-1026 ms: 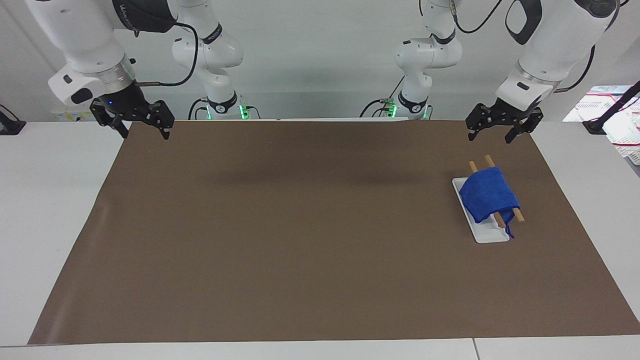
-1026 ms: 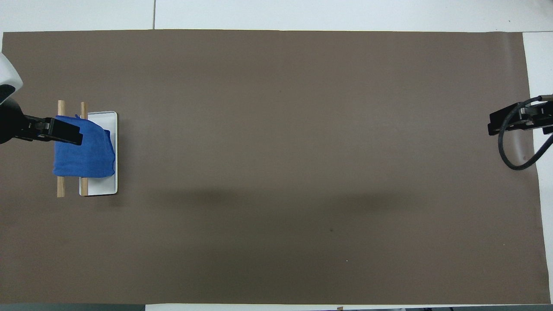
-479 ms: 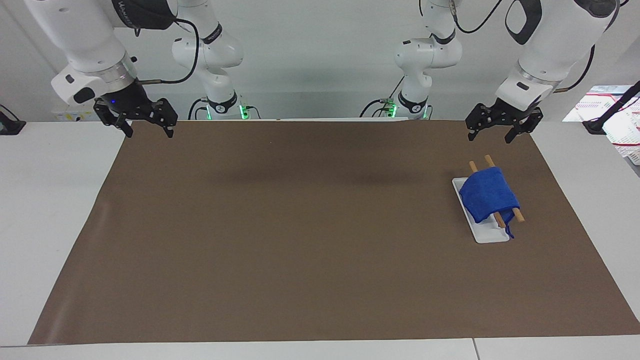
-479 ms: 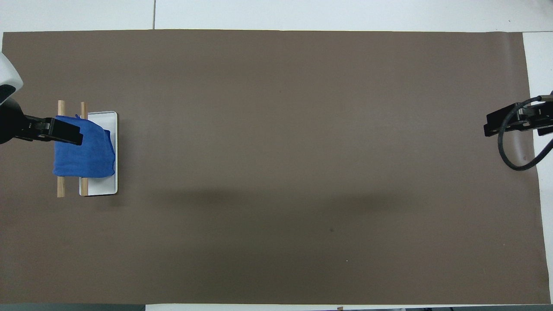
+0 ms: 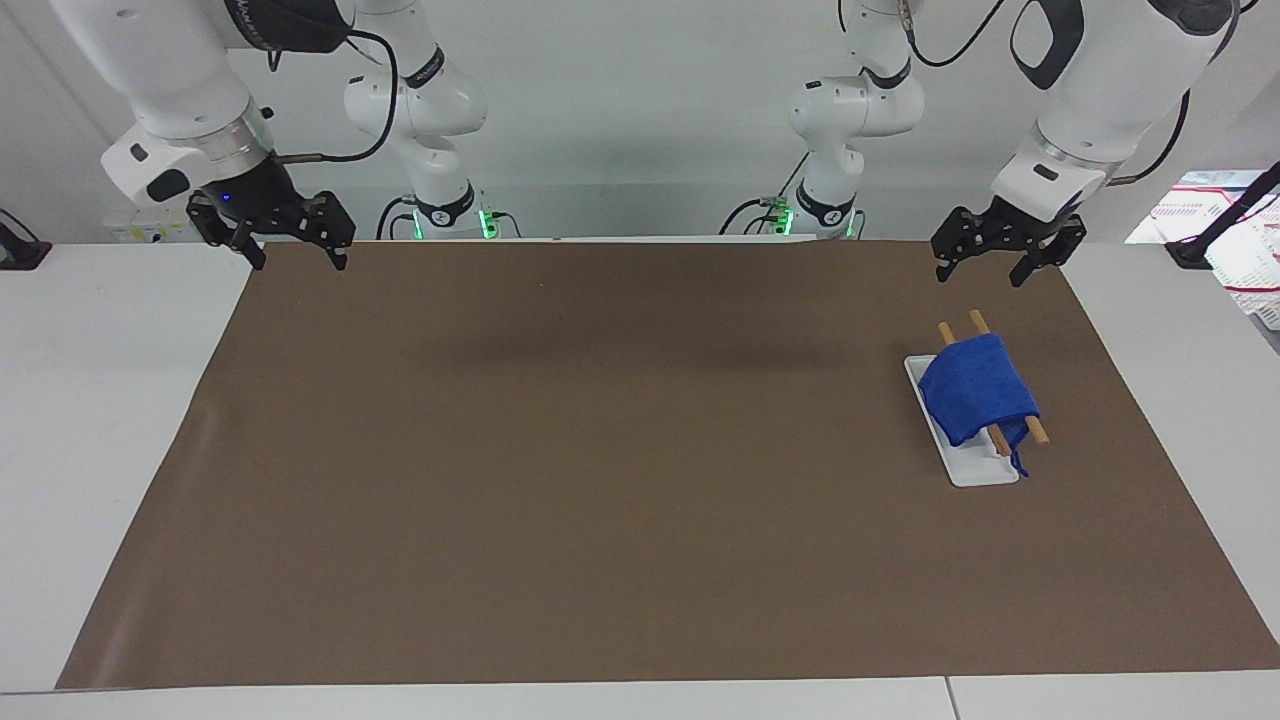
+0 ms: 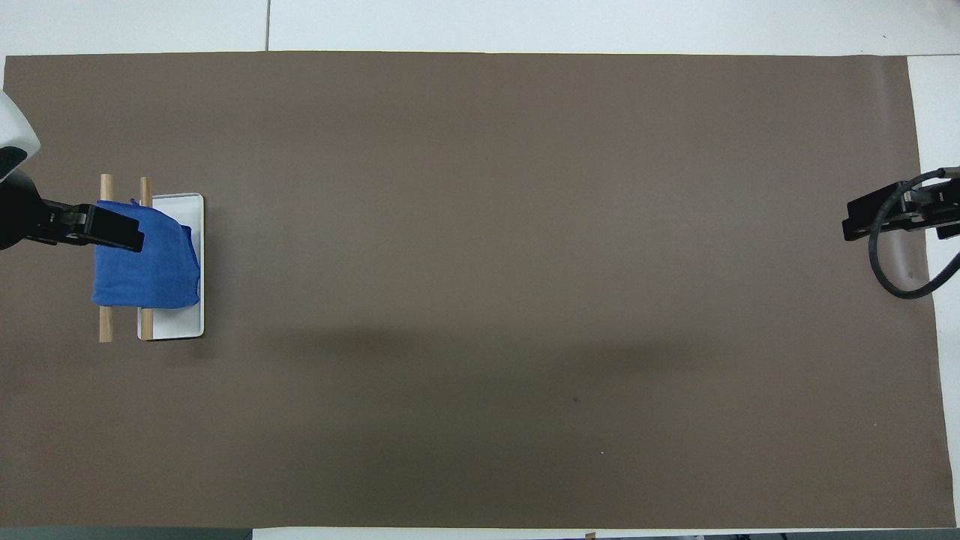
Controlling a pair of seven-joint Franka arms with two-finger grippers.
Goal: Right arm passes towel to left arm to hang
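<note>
- The worktop point(image 5: 60, 400) with its big brown mat point(image 5: 620, 480) is looking exactly as it did a second ago, nothing is sliding around on it.
- The right arm point(image 5: 160, 70) is hardly moving: it's holding its spot near the robots' edge of the mat at its own end, so it's staying put rather than heading for anything.
- The left arm point(image 5: 1100, 90) is sitting where it was, waiting.
- The white tray point(image 5: 975, 472) with the two wooden rods point(image 5: 1036, 430) over it is staying put at the left arm's end of the worktop.
- The towel point(image 5: 975, 400) is already hanging draped over those rods, same spot as before, string loop dangling at the corner farther from the robots. So I'm guessing the hang is basically done and the arms are just parking.
- The right gripper point(image 5: 292, 255) is hovering empty with its fingers spread apart.
- The left gripper point(image 5: 982, 270) is also empty and looking spread, over the mat near the rods. From overhead it's seeming to overlap the towel, but that's probably just height, not contact.
</note>
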